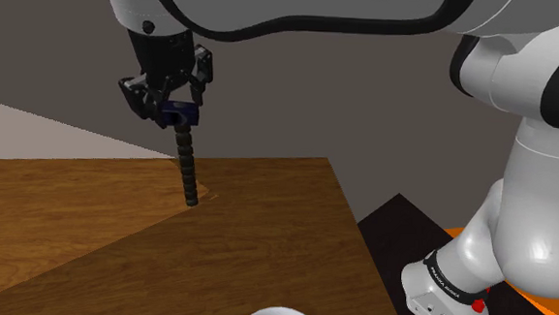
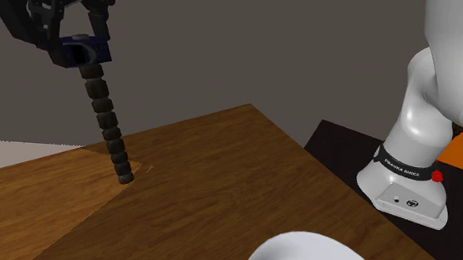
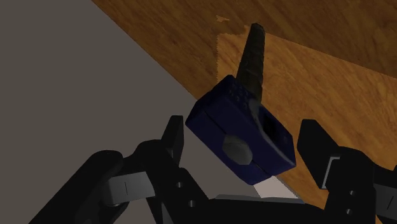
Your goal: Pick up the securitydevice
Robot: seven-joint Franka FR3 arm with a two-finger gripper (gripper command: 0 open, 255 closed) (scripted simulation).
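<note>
Security device [image 3: 236,122] — navy block, black ribbed tail

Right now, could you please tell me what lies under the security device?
The wooden table lies under the security device, which the tool grips. Its black ribbed tail reaches down near the table's edge; its tip is in plain view, but contact cannot be told.

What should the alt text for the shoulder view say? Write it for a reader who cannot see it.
The black hand holds a security device, a dark blue block with a black ribbed cable hanging down toward a wooden table. The white arm rises at the shoulder view's right.
</note>
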